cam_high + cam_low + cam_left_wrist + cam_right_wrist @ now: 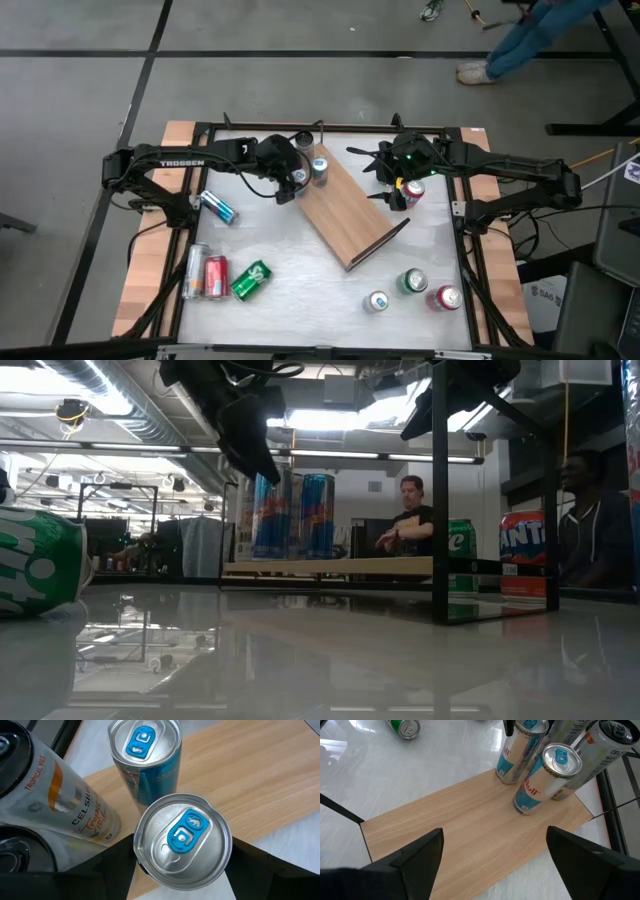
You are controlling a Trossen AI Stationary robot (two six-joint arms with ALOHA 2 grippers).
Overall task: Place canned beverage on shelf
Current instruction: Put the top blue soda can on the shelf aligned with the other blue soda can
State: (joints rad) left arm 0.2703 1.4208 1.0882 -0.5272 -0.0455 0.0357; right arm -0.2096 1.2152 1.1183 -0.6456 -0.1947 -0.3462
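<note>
Cylinders of brushed aluminium [182,840] on grainy wooden shelf [470,825] — left fingers [260,870] parted around one, right fingers [420,855] open, empty.

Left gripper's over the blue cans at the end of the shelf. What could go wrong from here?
The left gripper straddles one tall blue-and-silver can standing on the light-brown wooden shelf. A second blue can and a white Celsius can crowd it, so lifting away crookedly could topple one. The right gripper hangs open over the same board; the arms could clash.

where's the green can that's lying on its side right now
In the high view the green can lies on the table's front-left, just right of a red can, well clear of the shelf.
</note>
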